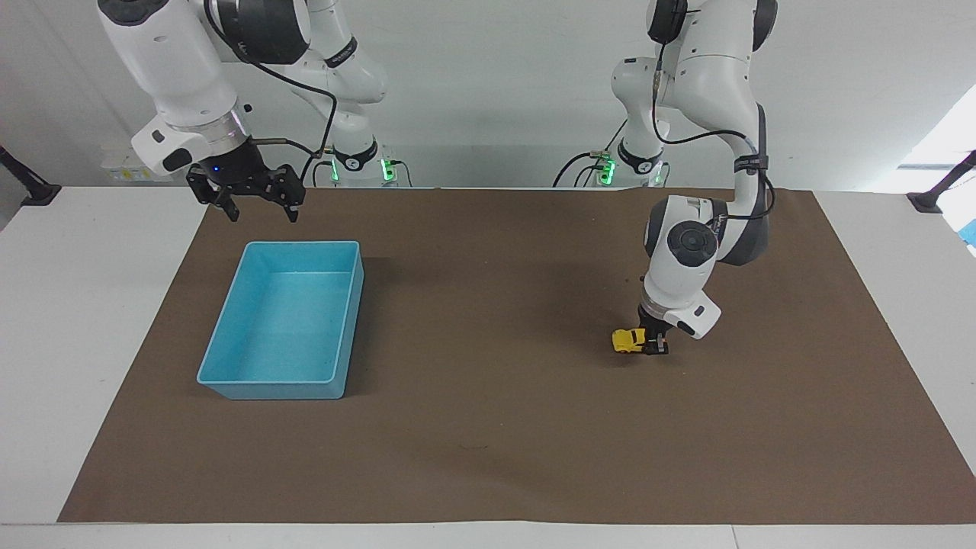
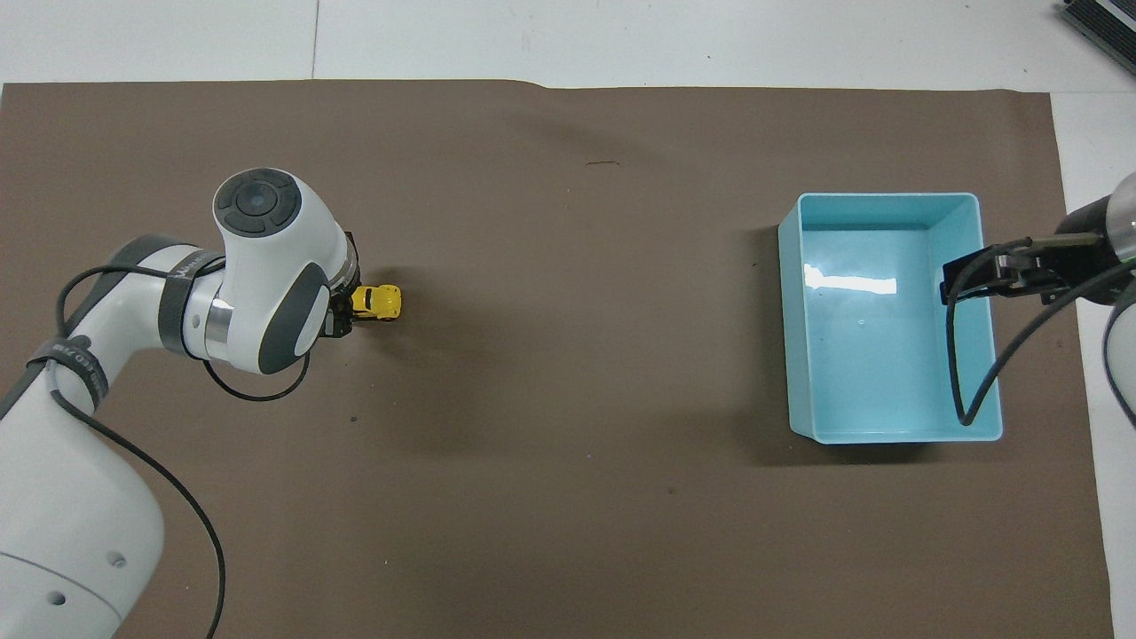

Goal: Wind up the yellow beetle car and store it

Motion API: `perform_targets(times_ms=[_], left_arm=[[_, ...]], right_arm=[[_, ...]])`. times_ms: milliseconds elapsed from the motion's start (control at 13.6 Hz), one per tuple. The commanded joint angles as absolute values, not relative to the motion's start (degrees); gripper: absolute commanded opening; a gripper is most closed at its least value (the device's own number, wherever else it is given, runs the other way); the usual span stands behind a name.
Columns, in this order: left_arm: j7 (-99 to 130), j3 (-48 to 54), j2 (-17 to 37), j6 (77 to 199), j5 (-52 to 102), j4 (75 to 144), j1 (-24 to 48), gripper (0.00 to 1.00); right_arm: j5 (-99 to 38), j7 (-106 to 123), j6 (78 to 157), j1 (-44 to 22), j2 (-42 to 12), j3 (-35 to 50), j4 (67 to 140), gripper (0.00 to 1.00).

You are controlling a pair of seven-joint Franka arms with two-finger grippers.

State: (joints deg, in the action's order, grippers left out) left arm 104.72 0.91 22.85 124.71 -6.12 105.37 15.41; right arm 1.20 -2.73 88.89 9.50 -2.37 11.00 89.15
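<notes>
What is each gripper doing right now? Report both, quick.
Left gripper: down at the yellow beetle car on the mat; fingers clamped on the car.
Right gripper: open, empty, waiting above the blue tray.

Left gripper (image 1: 654, 347) is down at the brown mat (image 1: 488, 427), at one end of the yellow beetle car (image 1: 628, 341), touching it. Car sits wheels-down on the mat, well apart from the blue tray (image 1: 229, 335), toward the left arm's end of the table (image 1: 46, 366). The fingers are clamped on the car. Right gripper (image 1: 259, 210) hangs over the tray, jaws spread, holding nothing; that arm waits. Tray lies on the mat toward the right arm's end, nothing in it.
</notes>
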Motion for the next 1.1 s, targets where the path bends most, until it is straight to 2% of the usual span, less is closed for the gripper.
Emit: perform_targets(times_ms=[0,660,1026], left_arm=[[104.85,0.7,23.21,127.45,-8.17,105.13,13.98,1.0],[105.12,0.7,19.69,124.54,-8.17,102.4,13.18,1.0],[104.94,0.62,19.6,125.16,-8.35,96.34,12.75,1.0]], right_arm=[[0.7,-1.58,89.03,10.55,-2.81,11.69,88.51,1.0],[0.7,-1.58,89.03,10.55,-2.81,11.69,88.51,1.0],[0.7,-1.58,89.03,10.55,-2.81,11.69,88.51,1.0]])
